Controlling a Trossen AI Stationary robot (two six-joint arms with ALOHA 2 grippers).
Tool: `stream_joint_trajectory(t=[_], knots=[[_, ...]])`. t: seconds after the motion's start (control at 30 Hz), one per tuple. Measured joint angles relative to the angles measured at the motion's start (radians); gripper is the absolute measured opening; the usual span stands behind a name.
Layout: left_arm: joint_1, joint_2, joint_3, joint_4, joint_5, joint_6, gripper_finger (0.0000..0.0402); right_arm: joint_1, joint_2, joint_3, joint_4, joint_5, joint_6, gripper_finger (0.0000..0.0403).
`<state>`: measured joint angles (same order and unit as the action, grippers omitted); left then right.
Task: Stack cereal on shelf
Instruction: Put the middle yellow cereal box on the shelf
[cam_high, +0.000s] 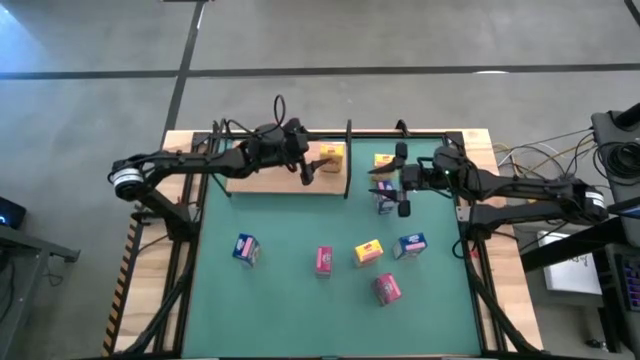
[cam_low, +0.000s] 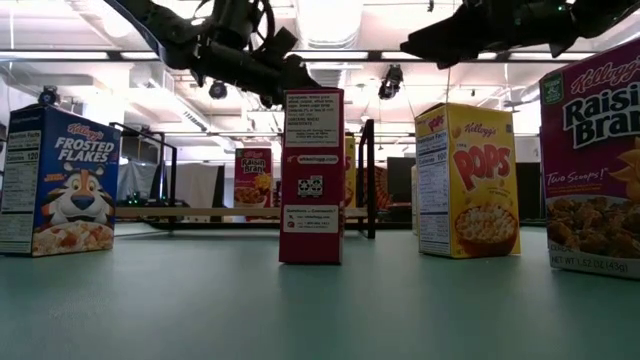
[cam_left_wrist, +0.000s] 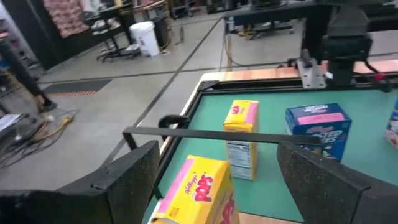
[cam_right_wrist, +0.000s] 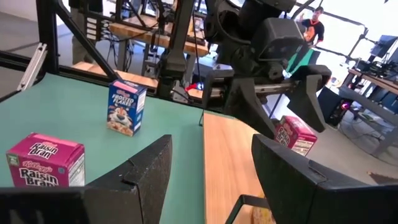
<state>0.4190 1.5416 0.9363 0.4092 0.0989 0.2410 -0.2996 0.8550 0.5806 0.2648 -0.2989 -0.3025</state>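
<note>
The shelf (cam_high: 262, 178), a light-wood panel with black posts, lies at the table's far side. A yellow cereal box (cam_high: 331, 158) stands on its right end. My left gripper (cam_high: 308, 168) is open right beside that box, and in the left wrist view the box (cam_left_wrist: 198, 190) sits low between the spread fingers. Whether a finger touches it cannot be told. A pink box (cam_right_wrist: 292, 134) also stands on the shelf. My right gripper (cam_high: 392, 182) hovers open, level and pointing toward the shelf, above a blue box (cam_high: 385, 201) and a yellow box (cam_high: 383, 160). Nothing is between its fingers (cam_right_wrist: 146, 168).
Several boxes stand on the green mat (cam_high: 290, 300) nearer the front: blue (cam_high: 246, 248), pink (cam_high: 324, 260), yellow (cam_high: 368, 252), blue (cam_high: 411, 245), pink (cam_high: 387, 288). A black frame rail (cam_left_wrist: 217, 134) crosses just ahead of my left gripper. Bare mat lies at the near left.
</note>
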Motion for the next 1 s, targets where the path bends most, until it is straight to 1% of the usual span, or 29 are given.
stream_joint_trajectory(t=[0.13, 0.27, 0.47, 0.53, 0.8, 1.0], knots=[[0.013, 0.041, 0.000, 0.046, 0.051, 0.010, 0.0308, 0.000, -0.018, -0.006, 0.001, 0.000, 0.021, 0.0209], [0.027, 0.091, 0.018, 0.058, 0.055, 0.039, 0.0308, 0.000, -0.028, -0.008, 0.002, 0.000, 0.037, 0.0209], [0.051, 0.161, 0.113, -0.081, 0.128, 0.083, 0.0308, 0.000, -0.028, -0.009, 0.000, 0.000, 0.042, 0.0209], [0.056, 0.169, 0.134, -0.119, 0.128, 0.105, 0.0308, 0.000, -0.028, -0.009, -0.003, 0.000, 0.042, 0.0209], [0.089, 0.170, 0.144, -0.168, 0.132, 0.118, 0.0308, 0.000, -0.028, -0.009, -0.007, 0.003, 0.039, 0.0209], [0.097, 0.208, 0.145, -0.170, 0.137, 0.117, 0.0308, 0.000, -0.028, -0.009, -0.010, 0.003, 0.038, 0.0209]])
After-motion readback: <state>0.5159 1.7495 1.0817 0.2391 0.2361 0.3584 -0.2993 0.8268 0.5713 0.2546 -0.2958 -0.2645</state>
